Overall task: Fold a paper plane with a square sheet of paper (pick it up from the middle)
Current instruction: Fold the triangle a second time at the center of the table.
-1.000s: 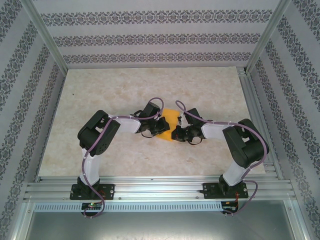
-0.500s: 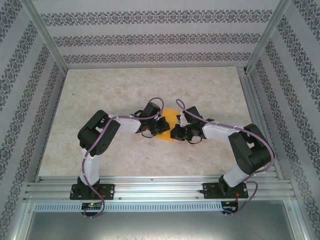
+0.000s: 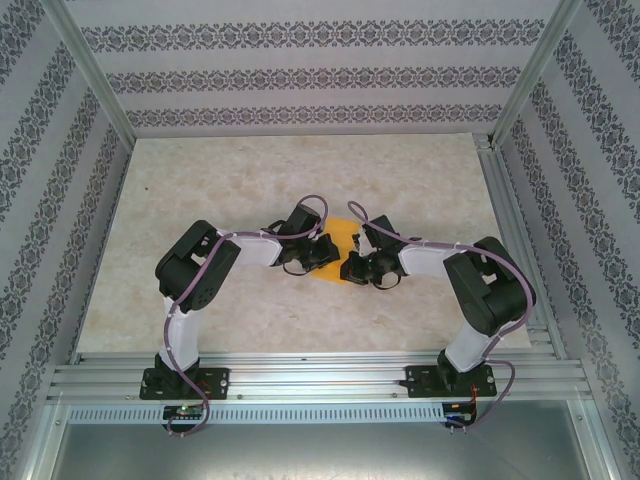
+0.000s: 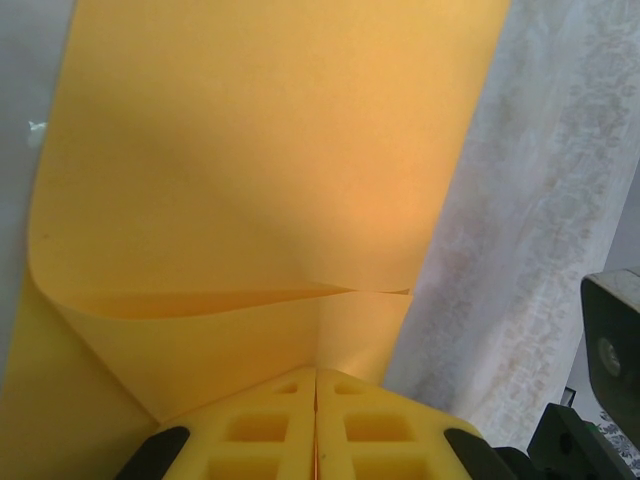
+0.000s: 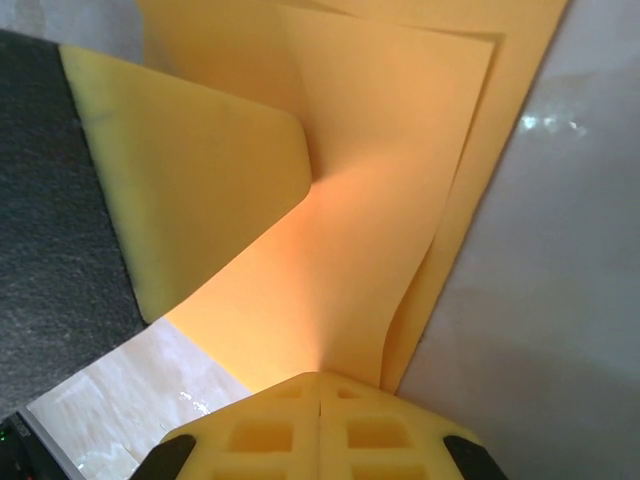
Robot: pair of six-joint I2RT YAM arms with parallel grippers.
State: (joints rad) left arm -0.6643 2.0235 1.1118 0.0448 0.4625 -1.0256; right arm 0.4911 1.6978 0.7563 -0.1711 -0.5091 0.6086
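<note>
- Locate the sheet of paper (image 3: 343,238) near the middle of the table (image 3: 200,180). From above you see only a small orange-yellow patch of it, because both grippers cover the rest.
- Locate the left gripper (image 3: 322,252) just left of the table's middle, touching the sheet's left side.
- Locate the right gripper (image 3: 352,266) just right of the table's middle, touching the sheet's right, nearer side.
- Check the left gripper (image 4: 317,385) in its wrist view. Its jaws are pressed together with no gap, and the lower flap of the sheet (image 4: 270,150) runs straight into the seam between them. Read this as a closed pinch on the paper.
- Note in the same view that the sheet is doubled over. An upper layer curls over the lower one along a rounded bend, and its edge crosses just above the fingertips.
- Check the right gripper (image 5: 320,385) in its wrist view. Its jaws are likewise closed tight, with the sheet (image 5: 380,200) rising out of the seam.
- Note there that two layers show, with their edges slightly offset. The nearer layer bows upward, and the pale table surface shows beneath it.
- You cannot tell from these views whether any part of the sheet rests on the table.
</note>
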